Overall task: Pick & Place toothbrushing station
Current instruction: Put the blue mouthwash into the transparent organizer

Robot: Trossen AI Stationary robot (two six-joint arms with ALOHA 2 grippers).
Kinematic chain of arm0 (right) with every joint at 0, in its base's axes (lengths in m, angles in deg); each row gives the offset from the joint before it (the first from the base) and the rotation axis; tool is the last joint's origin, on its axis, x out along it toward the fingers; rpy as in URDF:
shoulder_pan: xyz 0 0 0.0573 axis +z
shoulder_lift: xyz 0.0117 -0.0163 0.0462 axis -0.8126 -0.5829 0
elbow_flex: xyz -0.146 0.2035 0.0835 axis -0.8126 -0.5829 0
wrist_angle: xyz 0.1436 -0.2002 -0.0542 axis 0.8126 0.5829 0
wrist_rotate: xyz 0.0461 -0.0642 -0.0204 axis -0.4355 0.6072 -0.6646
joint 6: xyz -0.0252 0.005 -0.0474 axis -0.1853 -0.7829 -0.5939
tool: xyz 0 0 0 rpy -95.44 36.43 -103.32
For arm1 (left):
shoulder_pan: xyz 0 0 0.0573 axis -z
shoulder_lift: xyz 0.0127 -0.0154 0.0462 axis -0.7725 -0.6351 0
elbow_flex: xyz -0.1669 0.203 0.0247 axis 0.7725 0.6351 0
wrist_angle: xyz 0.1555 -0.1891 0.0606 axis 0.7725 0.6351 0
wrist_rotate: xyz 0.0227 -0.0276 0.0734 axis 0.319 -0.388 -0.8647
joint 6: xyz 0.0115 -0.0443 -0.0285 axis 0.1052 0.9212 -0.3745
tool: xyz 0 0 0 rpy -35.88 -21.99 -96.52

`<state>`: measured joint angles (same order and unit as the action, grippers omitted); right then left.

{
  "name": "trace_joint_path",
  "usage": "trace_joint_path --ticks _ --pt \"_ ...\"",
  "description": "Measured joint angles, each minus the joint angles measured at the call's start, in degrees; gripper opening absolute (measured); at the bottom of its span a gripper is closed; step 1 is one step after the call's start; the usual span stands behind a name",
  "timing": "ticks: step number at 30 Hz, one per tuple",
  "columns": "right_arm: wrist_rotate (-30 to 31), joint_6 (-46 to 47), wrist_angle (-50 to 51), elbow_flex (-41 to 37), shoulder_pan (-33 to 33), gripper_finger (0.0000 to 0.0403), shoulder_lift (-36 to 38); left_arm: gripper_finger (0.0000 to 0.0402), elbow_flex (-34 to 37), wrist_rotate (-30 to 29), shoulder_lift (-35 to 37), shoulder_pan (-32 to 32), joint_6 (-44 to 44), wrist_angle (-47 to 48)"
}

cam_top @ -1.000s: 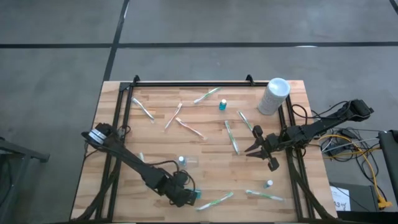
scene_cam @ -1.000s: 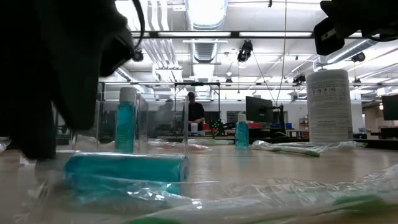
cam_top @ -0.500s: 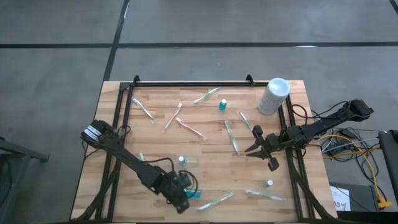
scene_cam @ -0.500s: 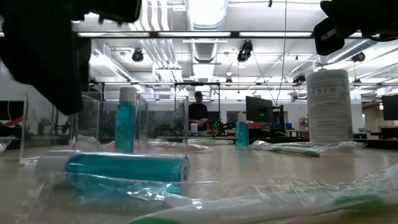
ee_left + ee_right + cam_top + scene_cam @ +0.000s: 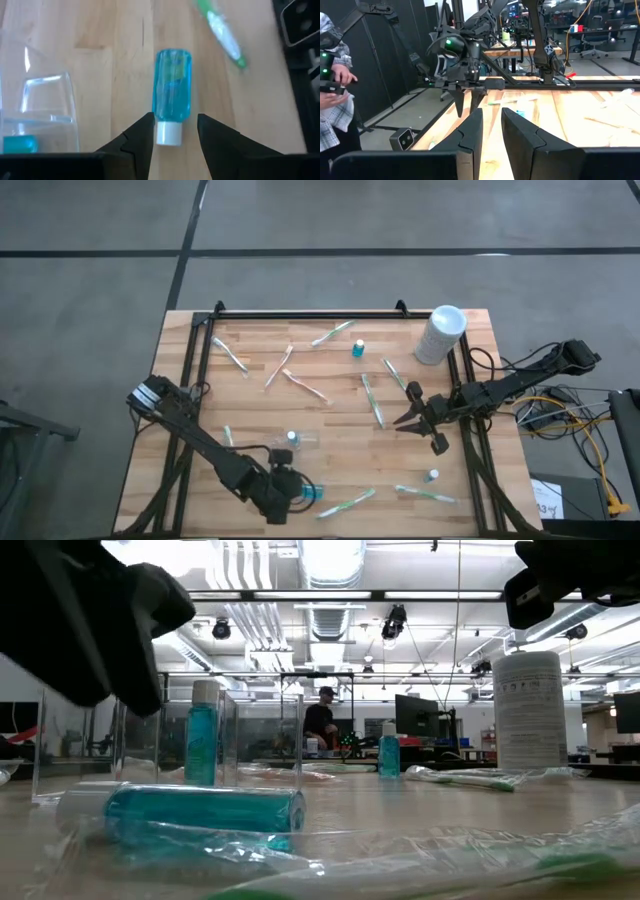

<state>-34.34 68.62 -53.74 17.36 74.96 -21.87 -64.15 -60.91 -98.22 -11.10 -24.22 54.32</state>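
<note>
While my left gripper [image 5: 174, 131] hovers with fingers parted and empty, the small blue clear-plastic bottle with a white cap [image 5: 172, 92] lies flat on the wooden table [image 5: 100, 40], cap towards my fingertips. My right gripper [image 5: 408, 420] waits, fingers narrowly apart.

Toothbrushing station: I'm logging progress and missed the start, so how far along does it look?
Barely begun. Only one blue bottle, in the clear holder, looks sorted: wrapped toothbrushes and another upright blue bottle lie scattered over the table. In hand: the left gripper is open, hanging above a lying blue bottle, gripping nothing. The right gripper waits mid-table on its side, empty. The rest of the placing remains.
</note>
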Motion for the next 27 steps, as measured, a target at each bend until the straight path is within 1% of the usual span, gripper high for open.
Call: trace_joint_path --ticks 2,4,8,10,13,27 --pt "0.0 0.0 0.0 0.0 0.0 0.0068 0.0 0.0161 1.5 -0.1 0.0 0.1 1.8 -1.0" --pt "0.0 0.0 0.0 0.0 0.0 0.0068 0.0 0.0170 3.8 0.0 -0.1 0.2 3.3 -4.2" --pt "0.0 0.0 0.0 0.0 0.0 0.0068 0.0 0.0195 7.6 0.4 -0.1 0.4 1.0 -12.1" --pt "0.0 0.0 0.0 0.0 0.0 0.0068 0.0 0.0204 8.2 0.7 -0.1 0.5 -0.9 -12.5" --pt "0.0 0.0 0.0 0.0 0.0 0.0068 0.0 0.0210 8.9 1.0 -0.1 0.5 -1.5 -12.9" --pt "0.0 0.0 0.0 0.0 0.0 0.0068 0.0 0.0209 11.0 0.5 -0.1 0.1 -1.7 -15.6"
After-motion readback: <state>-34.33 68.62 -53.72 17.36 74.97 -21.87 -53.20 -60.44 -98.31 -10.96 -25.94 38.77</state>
